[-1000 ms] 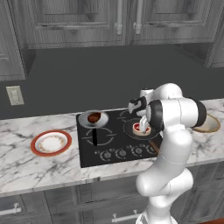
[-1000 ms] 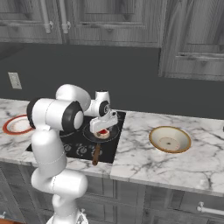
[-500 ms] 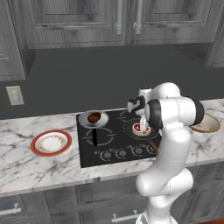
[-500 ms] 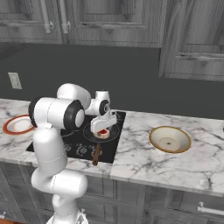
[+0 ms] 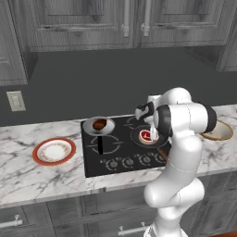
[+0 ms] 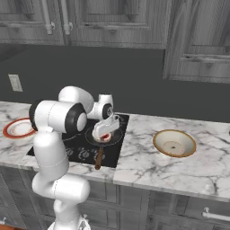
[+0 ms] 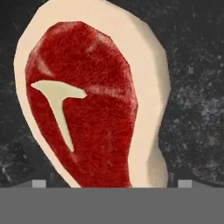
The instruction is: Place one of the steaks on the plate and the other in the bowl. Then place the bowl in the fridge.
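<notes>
Bright red steak with pale whitish edge lies in a pan on the black stovetop, directly under the spread fingers; arm bent over, hand pointing down.

The scene is viewed from behind the arm on its left and right, forward and down, and a black cooktop set in a white marble counter is shared by both views. The hand view is held very close above a bright red steak with a pale edge, faced straight down at it.
</notes>
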Controlling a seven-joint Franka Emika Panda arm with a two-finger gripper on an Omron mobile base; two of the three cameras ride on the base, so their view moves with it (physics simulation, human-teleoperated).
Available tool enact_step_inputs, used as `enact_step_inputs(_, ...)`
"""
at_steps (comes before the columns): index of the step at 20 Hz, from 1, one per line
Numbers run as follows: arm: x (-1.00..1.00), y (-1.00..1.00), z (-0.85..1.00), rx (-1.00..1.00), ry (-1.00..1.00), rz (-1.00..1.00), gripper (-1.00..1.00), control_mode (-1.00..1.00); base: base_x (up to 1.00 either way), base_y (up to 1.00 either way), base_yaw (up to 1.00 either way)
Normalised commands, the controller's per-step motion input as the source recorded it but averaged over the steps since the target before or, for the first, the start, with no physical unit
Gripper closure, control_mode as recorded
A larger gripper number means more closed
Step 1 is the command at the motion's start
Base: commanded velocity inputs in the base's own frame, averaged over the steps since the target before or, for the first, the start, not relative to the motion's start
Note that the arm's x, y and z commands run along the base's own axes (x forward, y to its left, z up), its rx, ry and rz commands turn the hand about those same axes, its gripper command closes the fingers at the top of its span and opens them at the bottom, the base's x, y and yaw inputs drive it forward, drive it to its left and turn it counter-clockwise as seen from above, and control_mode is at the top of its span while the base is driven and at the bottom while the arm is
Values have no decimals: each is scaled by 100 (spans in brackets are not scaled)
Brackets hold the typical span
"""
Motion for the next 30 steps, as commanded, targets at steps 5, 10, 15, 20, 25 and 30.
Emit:
enact_step_inputs(5, -2, 0, -11, 0, 4, 0, -100, -100, 0, 0, 0)
enact_step_inputs(10, 0, 1, -8, 0, 0, 2, -100, -100, 0, 0, 0)
enact_step_inputs(15, 0, 8, -3, 0, 0, 8, -100, -100, 0, 0, 0)
enact_step_inputs(20, 0, 11, -2, 0, 0, 8, 100, -100, 0, 0, 0)
enact_step_inputs(25, 0, -2, 0, 0, 0, 0, 100, -100, 0, 0, 0)
enact_step_inputs(30, -1, -48, 41, 1, 0, -9, 100, -100, 0, 0, 0)
